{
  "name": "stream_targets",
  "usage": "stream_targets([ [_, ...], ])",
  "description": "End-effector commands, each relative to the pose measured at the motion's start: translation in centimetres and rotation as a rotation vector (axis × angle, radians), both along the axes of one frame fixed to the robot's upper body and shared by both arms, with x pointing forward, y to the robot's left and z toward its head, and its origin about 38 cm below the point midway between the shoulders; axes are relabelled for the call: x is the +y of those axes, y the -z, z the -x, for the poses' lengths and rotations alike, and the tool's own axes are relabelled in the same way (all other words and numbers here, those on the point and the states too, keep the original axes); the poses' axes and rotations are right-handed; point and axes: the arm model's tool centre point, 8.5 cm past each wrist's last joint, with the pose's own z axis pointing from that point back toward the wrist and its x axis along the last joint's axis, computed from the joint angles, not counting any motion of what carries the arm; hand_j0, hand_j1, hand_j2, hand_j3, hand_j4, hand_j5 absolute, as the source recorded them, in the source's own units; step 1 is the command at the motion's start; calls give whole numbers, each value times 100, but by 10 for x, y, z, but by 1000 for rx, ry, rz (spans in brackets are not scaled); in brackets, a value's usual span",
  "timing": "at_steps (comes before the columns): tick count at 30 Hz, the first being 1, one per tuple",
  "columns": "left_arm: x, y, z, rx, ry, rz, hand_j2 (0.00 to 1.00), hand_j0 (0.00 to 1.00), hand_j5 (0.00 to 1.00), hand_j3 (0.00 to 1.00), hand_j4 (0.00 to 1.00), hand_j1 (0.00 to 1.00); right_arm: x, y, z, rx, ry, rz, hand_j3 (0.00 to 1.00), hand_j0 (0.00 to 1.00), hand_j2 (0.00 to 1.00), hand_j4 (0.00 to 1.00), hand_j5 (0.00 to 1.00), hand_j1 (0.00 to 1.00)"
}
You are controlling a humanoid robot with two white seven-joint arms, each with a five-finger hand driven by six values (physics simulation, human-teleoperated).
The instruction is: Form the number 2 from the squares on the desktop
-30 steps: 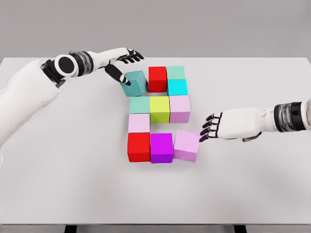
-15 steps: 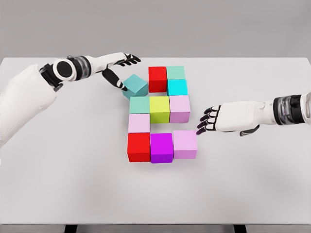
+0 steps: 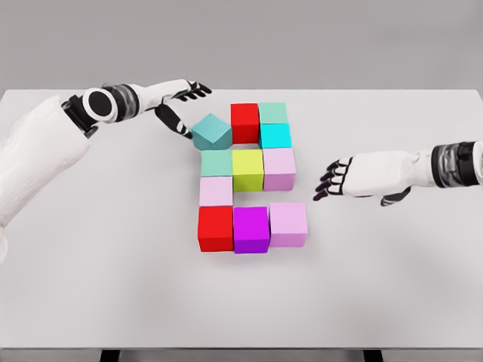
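Head view, table: white table (image 3: pixel 90 286), blocks grouped around the yellow-green block (image 3: pixel 247 170), which serves as landmark.
Top row: red block (image 3: pixel 244 123) just above the landmark; pale green block (image 3: pixel 273 113) and cyan block (image 3: pixel 275 136) above and to its right.
Loose piece: teal block (image 3: pixel 211 132), up and left of the landmark, turned askew, one corner close to the red block; not squared with the row.
Middle row: mint block (image 3: pixel 216 163) touching the landmark on its left, pink block (image 3: pixel 279 169) touching on its right.
Lower part: pale pink block (image 3: pixel 216 191) below-left of the landmark; under it a second red block (image 3: pixel 216 228), purple block (image 3: pixel 251 229) and lilac block (image 3: pixel 288 224) side by side.
Left hand: left hand (image 3: pixel 181 105) up and left of the landmark, fingers spread, holding nothing; thumb beside the teal block's left face, contact unclear.
Right hand: right hand (image 3: pixel 339 179) well right of the landmark, fingers loosely open, empty, apart from every block.
Progress (judgement): figure nearly formed; teal block needs straightening.
Risk (judgement): a push off-centre on the askew teal block could spin it further or drive its corner into the red block, shifting the top row.
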Motion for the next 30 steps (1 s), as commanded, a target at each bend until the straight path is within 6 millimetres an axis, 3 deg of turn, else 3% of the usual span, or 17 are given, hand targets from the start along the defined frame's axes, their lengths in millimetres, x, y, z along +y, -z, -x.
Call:
stream_targets([
  [1,-1,4,-2,10,-14,-1,95,95,95,95,95,95,2,5,3,16,-5,3,100,100,100,100,100,100],
  [20,-11,8,2,-17,61,-51,90,90,90,90,90,90,19,3,14,15,-69,-7,100,100,100,100,100,100],
  [22,-12,8,3,-17,65,-51,87,87,87,87,87,87,16,3,12,13,-59,-6,100,100,100,100,100,100],
  [27,-16,12,6,-15,87,-62,86,86,86,86,86,86,-13,-2,-11,3,51,3,100,100,100,100,100,100],
  [30,-14,12,5,-15,84,-63,81,81,81,81,81,81,-37,-19,-29,56,179,-154,100,100,100,100,100,100],
])
